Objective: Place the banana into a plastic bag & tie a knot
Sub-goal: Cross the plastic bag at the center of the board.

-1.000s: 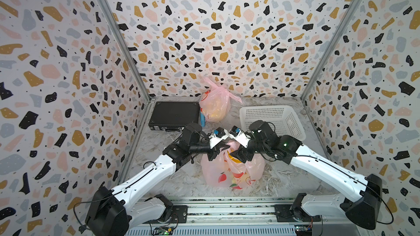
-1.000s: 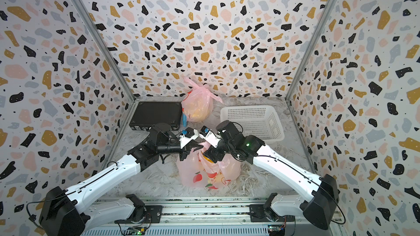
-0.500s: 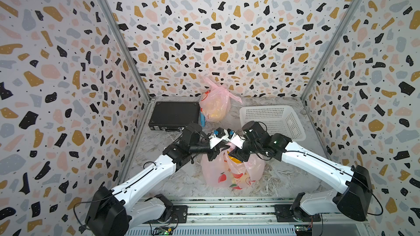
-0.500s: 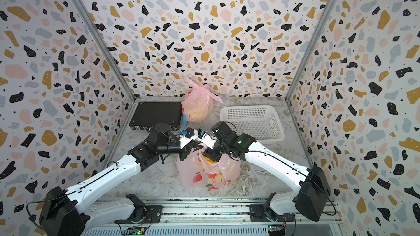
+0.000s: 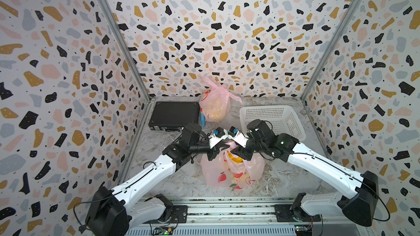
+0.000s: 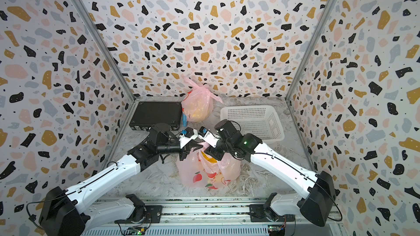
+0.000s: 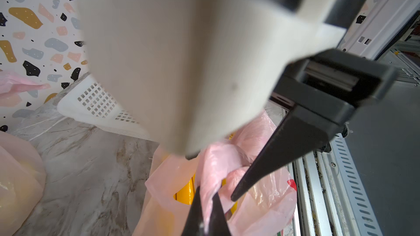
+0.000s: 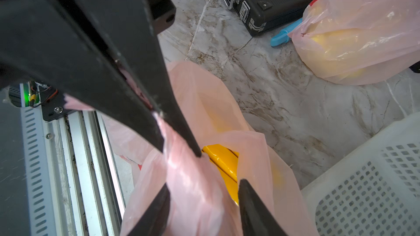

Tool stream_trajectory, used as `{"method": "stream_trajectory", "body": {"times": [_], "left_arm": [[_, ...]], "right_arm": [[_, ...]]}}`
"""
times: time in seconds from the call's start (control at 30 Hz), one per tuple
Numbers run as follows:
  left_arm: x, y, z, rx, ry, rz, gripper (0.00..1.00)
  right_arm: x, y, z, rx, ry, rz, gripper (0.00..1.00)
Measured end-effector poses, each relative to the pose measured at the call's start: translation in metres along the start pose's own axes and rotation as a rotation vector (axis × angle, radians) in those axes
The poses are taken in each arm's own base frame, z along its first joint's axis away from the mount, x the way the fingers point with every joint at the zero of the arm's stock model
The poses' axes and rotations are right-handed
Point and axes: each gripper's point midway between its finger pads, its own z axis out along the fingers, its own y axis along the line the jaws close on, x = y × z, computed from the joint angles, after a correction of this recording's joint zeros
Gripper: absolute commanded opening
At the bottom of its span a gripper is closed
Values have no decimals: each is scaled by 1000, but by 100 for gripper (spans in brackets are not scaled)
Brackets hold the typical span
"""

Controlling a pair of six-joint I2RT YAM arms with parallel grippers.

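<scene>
At 6 o'clock on the table [image 5: 172, 178], the left gripper [image 8: 180, 152] pinches the plastic bag [image 5: 229, 173] top tight, and the right gripper [image 8: 204, 183] is apart around it, with the banana [image 8: 222, 162] inside.

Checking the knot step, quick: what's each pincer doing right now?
Left pincer: closed on a twisted strip of the pink bag.
Right pincer: open, astride the bag's plastic, not clamped.

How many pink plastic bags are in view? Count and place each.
2. A knotted bag at the back, between black case and white basket; an open bag in front, pinched by the left fingers.
</scene>
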Motion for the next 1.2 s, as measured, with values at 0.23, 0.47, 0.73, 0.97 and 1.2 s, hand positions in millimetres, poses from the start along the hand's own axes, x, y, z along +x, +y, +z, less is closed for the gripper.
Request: {"method": "stream_trajectory", "body": {"times": [0.23, 0.47, 0.73, 0.97, 1.2], "left_arm": [[-1, -1, -1, 1, -4, 2, 0], [-2, 0, -2, -3, -6, 2, 0], [-1, 0, -3, -6, 1, -9, 0], [-4, -3, -8, -7, -3, -40, 48], [-37, 12, -53, -143, -124, -76, 70]], "right_arm": [[0, 6, 3, -45, -2, 16, 56], [2, 9, 10, -70, 13, 38, 25], [3, 8, 28, -76, 38, 21, 0], [-3, -13, 32, 48, -18, -44, 0], [-16, -29, 25, 157, -89, -161, 0]]}}
